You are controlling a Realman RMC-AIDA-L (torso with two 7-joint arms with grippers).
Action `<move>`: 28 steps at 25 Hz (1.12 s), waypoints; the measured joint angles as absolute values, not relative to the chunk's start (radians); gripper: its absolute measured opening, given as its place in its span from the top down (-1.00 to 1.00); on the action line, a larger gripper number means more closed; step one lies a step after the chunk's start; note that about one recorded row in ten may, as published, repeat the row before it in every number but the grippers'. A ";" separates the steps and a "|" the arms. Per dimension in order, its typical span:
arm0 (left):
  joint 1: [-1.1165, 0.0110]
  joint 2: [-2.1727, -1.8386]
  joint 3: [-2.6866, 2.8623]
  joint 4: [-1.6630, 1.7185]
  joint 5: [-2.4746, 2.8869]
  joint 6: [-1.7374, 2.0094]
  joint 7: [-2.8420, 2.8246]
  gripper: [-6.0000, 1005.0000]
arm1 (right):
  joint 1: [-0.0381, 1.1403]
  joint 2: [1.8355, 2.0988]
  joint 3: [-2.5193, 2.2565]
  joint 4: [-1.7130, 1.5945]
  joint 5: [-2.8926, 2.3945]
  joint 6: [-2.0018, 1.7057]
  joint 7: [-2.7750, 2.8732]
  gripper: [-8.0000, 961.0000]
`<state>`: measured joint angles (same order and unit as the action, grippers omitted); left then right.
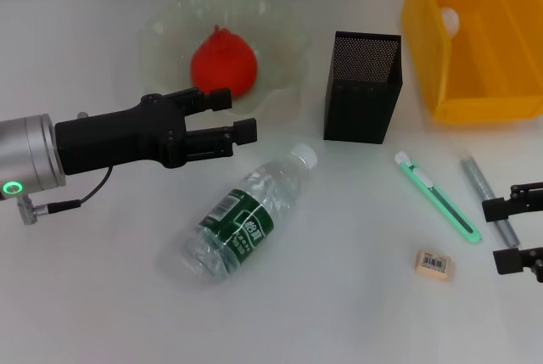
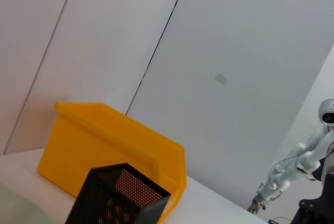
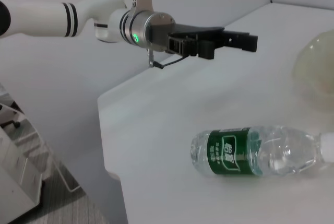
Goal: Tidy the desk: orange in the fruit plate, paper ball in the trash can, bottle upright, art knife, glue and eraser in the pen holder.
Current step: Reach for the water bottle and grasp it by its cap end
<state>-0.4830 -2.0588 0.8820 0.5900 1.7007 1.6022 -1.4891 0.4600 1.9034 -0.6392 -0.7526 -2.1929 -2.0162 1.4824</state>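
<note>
The orange point(image 1: 222, 63) sits in the fruit plate point(image 1: 284, 33) at the back of the desk point(image 1: 102, 296). My left gripper point(image 1: 236, 115) is open and empty, just in front of the plate and above the bottle's cap end. It also shows in the right wrist view point(image 3: 242, 41). The bottle point(image 1: 246, 215) lies on its side; it also shows in the right wrist view point(image 3: 250, 151). The art knife point(image 1: 437, 197), glue point(image 1: 485, 190) and eraser point(image 1: 433, 264) lie at the front right. My right gripper point(image 1: 513, 232) is open, its fingers either side of the glue's near end.
The pen holder point(image 1: 362, 86) stands beside the trash can point(image 1: 475, 50), which holds a white paper ball point(image 1: 448, 18). Both containers also show in the left wrist view, the holder point(image 2: 117, 198) in front of the can point(image 2: 115, 151). A wall runs behind the desk.
</note>
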 joint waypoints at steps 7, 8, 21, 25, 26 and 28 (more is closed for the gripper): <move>-0.504 -2.038 0.884 0.603 1.763 1.603 -1.649 -0.68 | 0.431 1.942 -0.558 -0.763 -2.186 -2.005 1.438 -0.59; -0.511 -2.035 0.884 0.616 1.782 1.601 -1.698 -0.68 | 0.431 1.942 -0.558 -0.763 -2.186 -2.005 1.438 -0.59; -0.660 -2.064 1.069 0.936 2.081 1.597 -2.295 -0.68 | 0.402 2.016 -0.393 -0.755 -2.185 -2.003 1.385 -0.59; -0.712 -2.069 1.136 0.937 2.120 1.552 -2.316 -0.68 | 0.386 2.024 -0.396 -0.754 -2.187 -1.998 1.381 -0.59; -0.723 -2.070 1.156 0.938 2.137 1.528 -2.323 -0.68 | 0.381 2.024 -0.395 -0.754 -2.187 -1.993 1.380 -0.59; -0.738 -2.071 1.199 0.936 2.173 1.473 -2.340 -0.68 | 0.370 2.025 -0.393 -0.753 -2.186 -1.982 1.379 -0.59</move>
